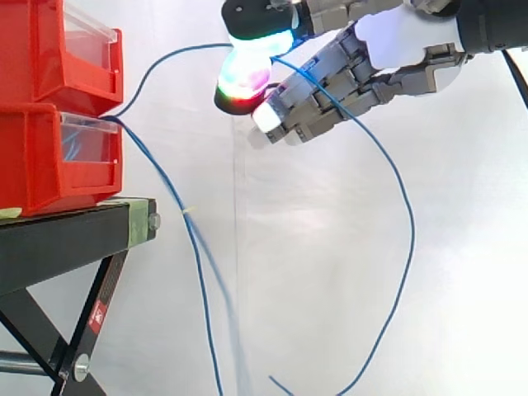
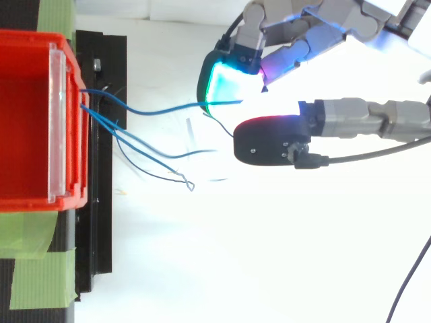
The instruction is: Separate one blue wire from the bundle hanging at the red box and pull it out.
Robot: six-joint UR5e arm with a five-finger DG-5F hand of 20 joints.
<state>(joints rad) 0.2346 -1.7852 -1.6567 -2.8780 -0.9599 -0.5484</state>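
High at twelve o'clock, the hand (image 1: 403, 40) pinches one blue wire (image 1: 412, 235) between its glowing pads (image 1: 246, 76), the wire stretching to the red box (image 1: 49, 157) at nine o'clock, the other wires (image 1: 191, 235) hanging toward six.

No legible txt or nos. are seen. A red sticker (image 1: 97, 314) is noted on the stand leg (image 1: 110, 276). Its print is too small to be read.

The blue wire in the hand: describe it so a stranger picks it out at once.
Start at the lower red box on the black stand. From its front, one blue wire arcs up to the hand, pinched between glowing pads. The other wires hang down loose.
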